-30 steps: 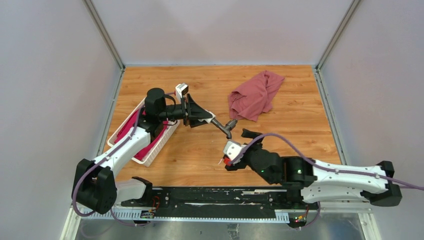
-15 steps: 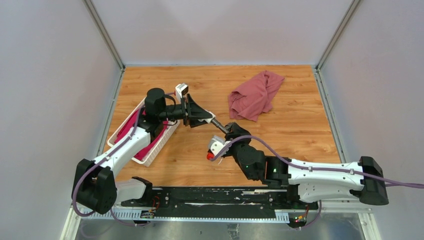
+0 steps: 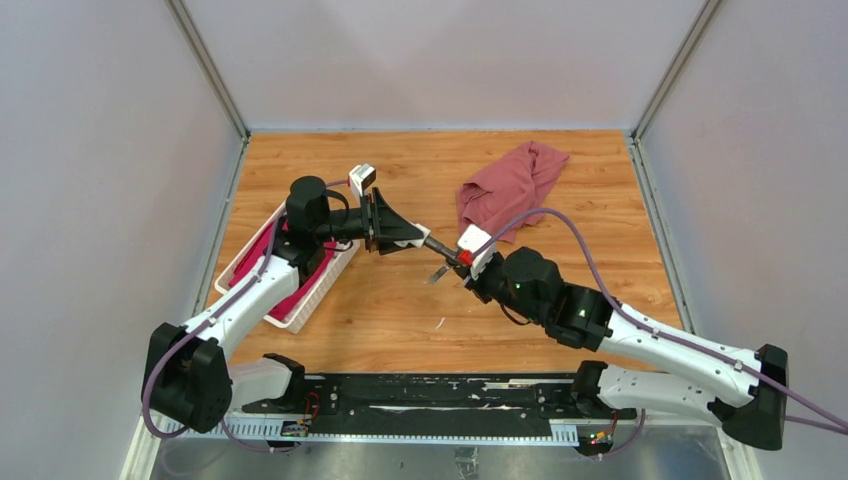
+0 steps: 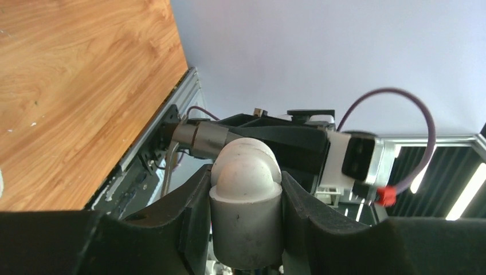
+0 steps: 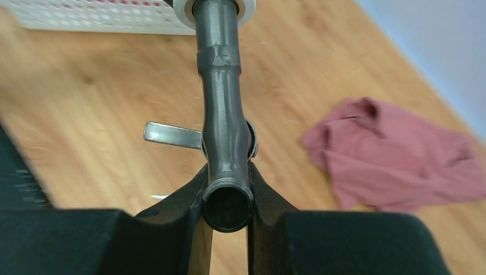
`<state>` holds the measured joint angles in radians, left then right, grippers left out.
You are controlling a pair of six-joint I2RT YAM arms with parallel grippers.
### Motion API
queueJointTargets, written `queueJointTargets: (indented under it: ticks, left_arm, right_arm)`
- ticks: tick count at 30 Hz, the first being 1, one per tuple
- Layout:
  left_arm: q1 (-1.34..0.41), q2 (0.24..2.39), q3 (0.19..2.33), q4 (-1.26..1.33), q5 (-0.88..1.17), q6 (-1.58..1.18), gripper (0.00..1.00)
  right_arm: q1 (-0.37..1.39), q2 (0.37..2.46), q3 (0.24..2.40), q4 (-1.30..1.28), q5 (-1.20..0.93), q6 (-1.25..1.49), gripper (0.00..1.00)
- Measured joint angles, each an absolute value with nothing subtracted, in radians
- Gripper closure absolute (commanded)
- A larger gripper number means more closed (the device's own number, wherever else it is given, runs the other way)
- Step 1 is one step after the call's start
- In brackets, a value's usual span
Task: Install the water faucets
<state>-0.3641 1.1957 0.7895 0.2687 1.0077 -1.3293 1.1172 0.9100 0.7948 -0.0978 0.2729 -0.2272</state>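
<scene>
The dark grey tap (image 3: 445, 252) and the white fitting (image 4: 245, 212) are held up in the air over the middle of the counter (image 3: 380, 320). They are between the two arms. One end of the tap sits in the white fitting.

The left jaws are closed on the white fitting. One black finger (image 4: 192, 229) presses on each side of it.

The right jaws are closed on the other end of the tap, the open round end. Its fingers (image 5: 189, 229) squeeze the tap from both sides. A small flat silver handle (image 5: 171, 134) sticks out from the side of the tap.

A dusty-red cloth (image 3: 510, 190) lies in a crumpled heap near the far right corner of the counter, apart from the tap. A white basket (image 3: 330, 285) sits by the left edge, under the left arm.
</scene>
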Motion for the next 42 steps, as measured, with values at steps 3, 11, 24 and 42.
queueJointTargets:
  ticks: [3, 11, 24, 42]
  left_arm:
    - [-0.364, 1.195, 0.789, 0.266, 1.008, -1.303, 1.0]
    - [-0.361, 1.182, 0.791, 0.279, 1.008, -1.251, 1.0]
    - [-0.355, 1.164, 0.791, 0.273, 0.976, -1.189, 1.0]
    - [-0.366, 1.161, 0.791, 0.267, 1.007, -1.27, 1.0]
  right_arm:
    - [1.021, 0.902, 0.796, -0.116, 0.078, -0.052, 1.0]
    - [0.751, 0.936, 0.759, -0.01, -0.483, 0.472, 1.0]
    - [0.56, 1.333, 0.505, 1.201, -0.925, 1.636, 0.24]
    - [0.897, 0.7, 0.934, -0.425, -0.131, 0.243, 0.01]
